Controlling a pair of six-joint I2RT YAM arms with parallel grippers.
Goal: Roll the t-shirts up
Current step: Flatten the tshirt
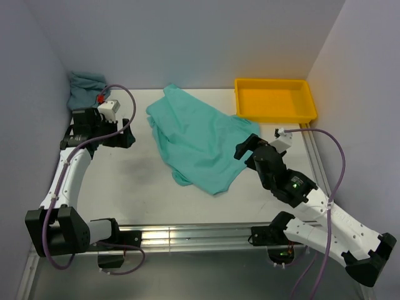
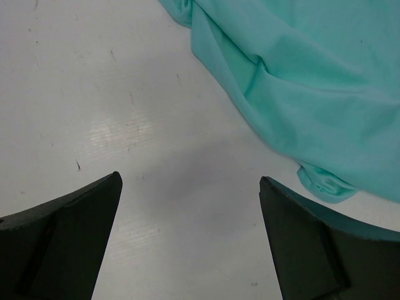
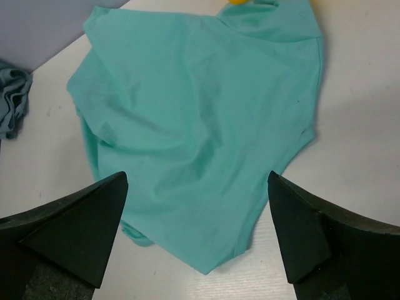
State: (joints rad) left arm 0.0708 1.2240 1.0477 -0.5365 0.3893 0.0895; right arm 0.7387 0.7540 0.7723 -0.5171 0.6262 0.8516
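Yellow tray (image 1: 275, 101) stands just beside the spread mint t-shirt (image 1: 203, 140).

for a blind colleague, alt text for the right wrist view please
A mint-turquoise t-shirt lies crumpled and spread on the white table, filling most of the frame. The right gripper is open at the bottom of the frame, holding nothing. A bunched grey-teal t-shirt peeks in at the left edge, a sliver of yellow tray at the top.

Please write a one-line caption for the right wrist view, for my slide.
Open right gripper framing a rumpled mint t-shirt on the white table, grey-teal t-shirt at far left.
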